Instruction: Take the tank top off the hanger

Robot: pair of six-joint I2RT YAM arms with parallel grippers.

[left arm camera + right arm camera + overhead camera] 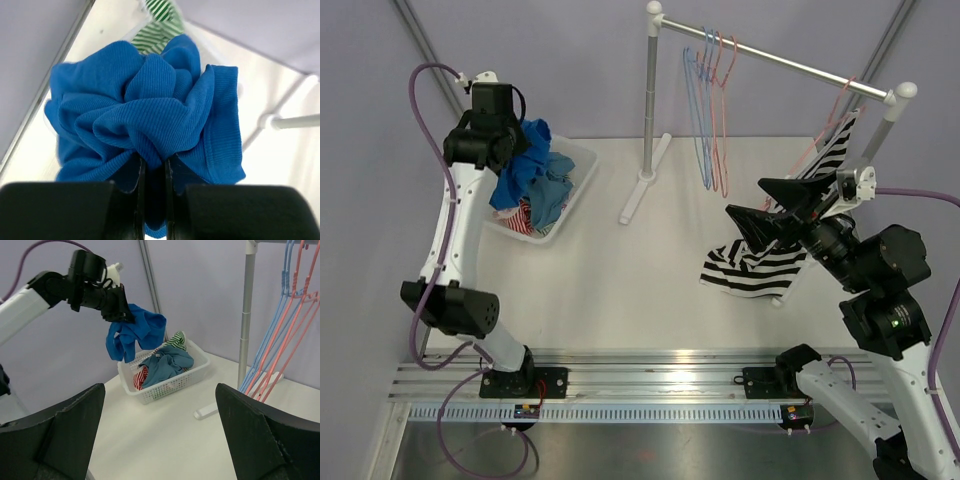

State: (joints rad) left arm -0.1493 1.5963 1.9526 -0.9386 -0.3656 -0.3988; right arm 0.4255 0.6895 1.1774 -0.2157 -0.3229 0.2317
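You can pass over the bare white desk (620,290) between the white mesh basket (582,175) and the grey metal post (651,100) (pink and blue wire hangers (710,110) hang just beside it).

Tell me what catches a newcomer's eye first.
A bright blue ribbed garment, bunched in the shut left pincer, hangs above the white plastic basket at the far left. On the right, a black-and-white striped tank top droops from the metal rail to the table, beside the open right pincer.

The left gripper (117,305) pinches a bunched blue top (135,335) above a white basket (170,385) of clothes. Blue and pink hangers (280,340) dangle beside a post (245,315) at right. The right gripper (159,392) stands wide apart, holding nothing.
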